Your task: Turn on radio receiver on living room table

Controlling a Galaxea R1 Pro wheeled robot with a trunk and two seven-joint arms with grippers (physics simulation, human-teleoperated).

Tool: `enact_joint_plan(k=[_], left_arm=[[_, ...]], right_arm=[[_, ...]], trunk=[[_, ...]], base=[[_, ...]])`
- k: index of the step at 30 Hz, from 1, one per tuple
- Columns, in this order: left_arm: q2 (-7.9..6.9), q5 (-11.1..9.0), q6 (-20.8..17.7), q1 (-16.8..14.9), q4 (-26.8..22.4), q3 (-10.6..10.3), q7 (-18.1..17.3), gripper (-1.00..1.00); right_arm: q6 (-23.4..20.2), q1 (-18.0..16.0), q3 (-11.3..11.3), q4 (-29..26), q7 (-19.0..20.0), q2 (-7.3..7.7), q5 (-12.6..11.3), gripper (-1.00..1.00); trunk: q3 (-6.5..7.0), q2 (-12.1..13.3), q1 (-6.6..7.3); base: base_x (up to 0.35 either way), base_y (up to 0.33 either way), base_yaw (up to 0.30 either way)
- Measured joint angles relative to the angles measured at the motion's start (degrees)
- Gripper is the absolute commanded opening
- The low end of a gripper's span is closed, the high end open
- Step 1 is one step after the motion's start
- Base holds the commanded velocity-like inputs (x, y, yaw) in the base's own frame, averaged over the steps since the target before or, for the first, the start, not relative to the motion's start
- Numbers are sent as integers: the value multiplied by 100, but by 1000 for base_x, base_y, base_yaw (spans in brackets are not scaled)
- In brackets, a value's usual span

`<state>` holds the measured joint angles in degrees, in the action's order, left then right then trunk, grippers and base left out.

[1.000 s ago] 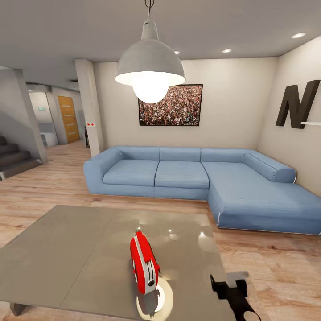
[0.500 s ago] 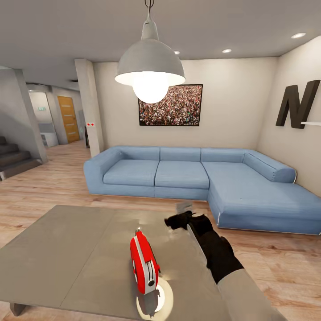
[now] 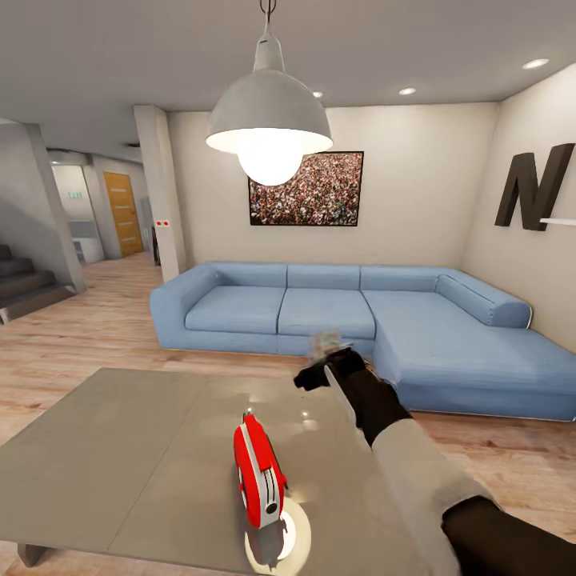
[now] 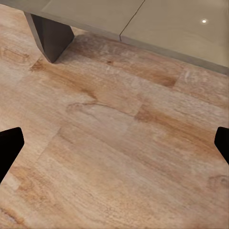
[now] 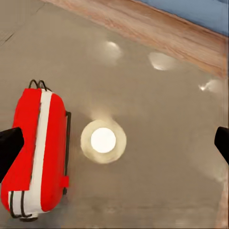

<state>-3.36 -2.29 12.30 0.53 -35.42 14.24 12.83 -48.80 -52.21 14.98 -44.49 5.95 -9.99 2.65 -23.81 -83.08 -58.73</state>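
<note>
One radio receiver [image 3: 258,471], upright on surface [image 3: 120,448], below and nearer the robot than right end effector [image 3: 324,362]; long axis running front-to-back. End effector wide open, empty.

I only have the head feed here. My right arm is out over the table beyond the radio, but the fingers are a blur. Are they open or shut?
Observer: Open. In the right wrist view the two fingers sit at opposite edges with a wide gap, nothing between them.
Operator: Is the radio under that gripper?
Observer: Off to one side. The radio receiver stands upright on the table next to one finger, not between them; the middle of the gap is over a bright lamp reflection.
Operator: And my left gripper?
Observer: The left wrist view has its fingers spread wide too, over the wood floor, with a table leg ahead.
</note>
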Motion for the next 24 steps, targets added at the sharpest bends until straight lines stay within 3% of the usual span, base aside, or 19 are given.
enact_joint_plan(k=[2, 5, 13, 24], left_arm=[[1, 0, 0, 0, 0, 0, 0, 100], [2, 0, 3, 0, 0, 0, 0, 100], [53, -16, 11, 0, 0, -16, -8, 100], [65, -12, 58, 0, 0, -17, -7, 100]], right_arm=[[415, -210, 1, 962, -23, -1, -25, 100], [727, -302, 0, 1344, -177, -1, -23, 100], [836, -333, -3, 1450, -267, -1, -37, 100], [848, -334, -13, 1413, 374, -1, -209, 100]], trunk=[[0, 0, 0], [0, 0, 0], [0, 0, 0], [0, 0, 0]], base=[[0, 0, 0], [0, 0, 0], [0, 0, 0], [0, 0, 0]])
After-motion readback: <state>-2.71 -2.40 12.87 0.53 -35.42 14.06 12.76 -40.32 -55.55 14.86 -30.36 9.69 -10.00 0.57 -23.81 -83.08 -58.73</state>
